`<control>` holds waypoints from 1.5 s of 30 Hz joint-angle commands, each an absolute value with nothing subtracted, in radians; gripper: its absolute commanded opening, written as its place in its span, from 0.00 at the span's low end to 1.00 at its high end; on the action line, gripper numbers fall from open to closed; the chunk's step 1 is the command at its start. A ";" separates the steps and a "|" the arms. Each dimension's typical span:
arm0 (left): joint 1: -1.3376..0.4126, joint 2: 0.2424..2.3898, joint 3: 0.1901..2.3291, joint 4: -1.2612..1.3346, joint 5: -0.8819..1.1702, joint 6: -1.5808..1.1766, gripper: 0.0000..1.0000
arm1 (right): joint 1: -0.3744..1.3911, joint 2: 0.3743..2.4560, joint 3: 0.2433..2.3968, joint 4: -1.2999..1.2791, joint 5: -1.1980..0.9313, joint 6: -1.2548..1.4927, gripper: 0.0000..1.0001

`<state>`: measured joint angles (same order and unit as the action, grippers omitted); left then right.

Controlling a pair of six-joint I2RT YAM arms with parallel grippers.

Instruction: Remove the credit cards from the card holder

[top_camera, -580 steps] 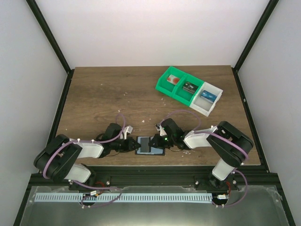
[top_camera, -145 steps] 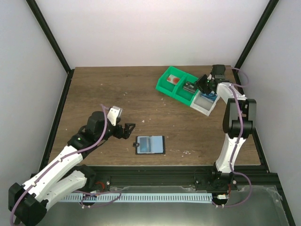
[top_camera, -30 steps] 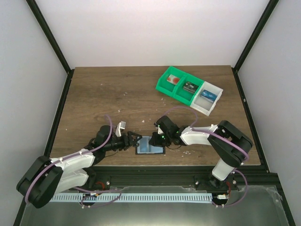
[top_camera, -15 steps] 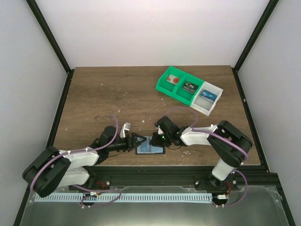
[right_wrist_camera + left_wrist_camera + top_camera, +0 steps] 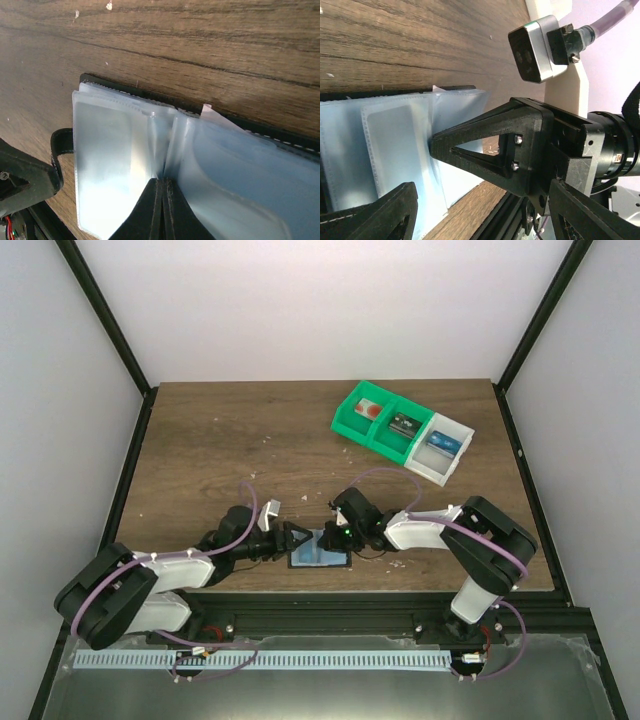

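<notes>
Down by the front edge of the wooden table [image 5: 200, 440], right between my two arms, the card holder [image 5: 320, 552] lay open and flat on its black back, pale blue-grey sleeves facing up. Its small side tab [image 5: 56, 144] stuck out on the edge nearest my left arm.

Up close, the clear sleeves [image 5: 115, 150] bunched and stood up a bit along the middle fold. My right gripper [image 5: 161, 186] had its fingers pressed tight together, tips right at that fold where the leaves rose. Honestly couldn't tell if a leaf was actually caught between them or if I was just touching it.

My left gripper [image 5: 298, 540] sat low at the tab side of the holder and was spread wide, one finger [image 5: 375, 215] on each side of the wrist view and the sleeves showing between them. Whether either finger touched the holder, no idea. From there I could also see the right gripper's black nose poking onto the sleeves, with its little silver camera [image 5: 536, 47] above it.

Well away at the far right of the table was the compartment bin [image 5: 345, 423], two green sections and one white, with a reddish item [image 5: 368, 410], a dark item [image 5: 403, 423] and a blue item [image 5: 440, 443], one per section.
</notes>
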<state>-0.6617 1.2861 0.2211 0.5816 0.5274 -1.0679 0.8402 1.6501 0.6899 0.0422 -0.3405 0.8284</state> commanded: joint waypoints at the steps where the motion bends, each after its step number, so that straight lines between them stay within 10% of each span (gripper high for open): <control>1: -0.665 1.291 0.246 0.542 0.499 -1.013 0.73 | 0.853 1.678 0.667 0.021 -0.325 0.826 0.00; 45: -0.665 1.364 0.255 0.629 0.545 -1.036 0.74 | 0.853 1.678 0.632 0.055 -0.333 0.841 0.01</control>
<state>-0.6605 1.3590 0.2413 0.5465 0.4957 -1.0195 0.8402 1.6444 0.6571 0.0990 -0.3408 0.8398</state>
